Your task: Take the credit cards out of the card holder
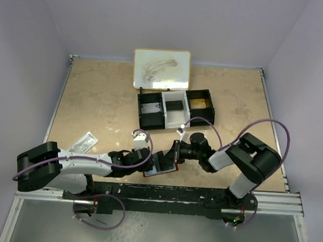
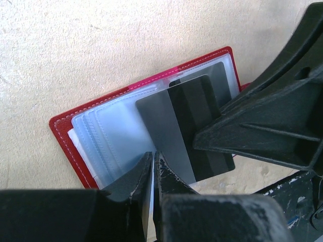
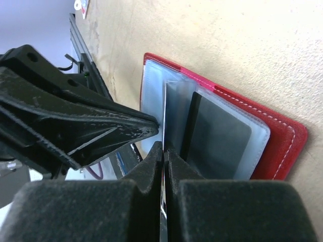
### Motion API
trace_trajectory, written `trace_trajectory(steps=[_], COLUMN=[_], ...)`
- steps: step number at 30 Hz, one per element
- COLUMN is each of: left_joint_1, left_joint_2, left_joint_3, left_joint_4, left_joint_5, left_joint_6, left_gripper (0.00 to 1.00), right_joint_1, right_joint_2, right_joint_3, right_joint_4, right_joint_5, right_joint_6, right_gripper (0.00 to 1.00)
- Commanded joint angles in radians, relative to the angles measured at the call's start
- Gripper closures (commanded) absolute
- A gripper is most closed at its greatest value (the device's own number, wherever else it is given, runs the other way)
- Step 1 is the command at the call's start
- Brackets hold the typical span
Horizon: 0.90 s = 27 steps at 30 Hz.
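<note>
The red card holder (image 1: 167, 169) lies open on the table between my two grippers, its pale clear sleeves (image 2: 116, 131) facing up. A grey credit card (image 2: 166, 126) with a black stripe sticks partly out of a sleeve. My left gripper (image 2: 153, 156) is shut on the thin edge of a sleeve at the holder's near side. My right gripper (image 3: 164, 148) is shut on the edge of the grey card (image 3: 176, 116), seen almost edge-on. Another dark card (image 3: 217, 136) sits inside a sleeve. In the top view the left gripper (image 1: 152, 163) and right gripper (image 1: 174, 154) nearly touch over the holder.
A long black tray (image 1: 176, 108) with a white middle compartment stands behind the grippers. A small whiteboard (image 1: 161, 69) lies at the back. A pale printed item lies behind the left arm. The metal base rail (image 1: 173, 193) runs along the near edge.
</note>
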Motion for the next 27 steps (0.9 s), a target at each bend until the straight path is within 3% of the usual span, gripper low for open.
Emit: trace_trajectory(steps=[1, 7, 11, 20, 27], left_joint_1=[-0.005, -0.005, -0.007, -0.014, -0.011], left_joint_2=[0.002, -0.037, -0.045, -0.118, -0.201], left_joint_3=[0.001, -0.003, -0.004, 0.07, 0.175], left_joint_4=[-0.082, -0.115, -0.095, -0.162, -0.405], left_joint_5=[-0.033, -0.063, -0.067, -0.122, -0.292], left_joint_6=[-0.009, -0.018, -0.019, 0.029, 0.056], left_gripper=[0.98, 0.98, 0.96, 0.64, 0.33], right_joint_1=[-0.005, -0.005, -0.005, -0.005, -0.005], right_joint_2=[-0.159, -0.435, -0.582, -0.828, -1.028], right_joint_3=[0.016, 0.014, 0.025, -0.097, -0.164], right_joint_4=[-0.217, -0.446, -0.535, -0.402, -0.359], right_joint_5=[0.123, 0.331, 0.366, 0.423, 0.428], right_joint_6=[-0.088, -0.148, -0.212, -0.327, -0.504], right_gripper=[1.0, 1.0, 1.0, 1.0, 1.0])
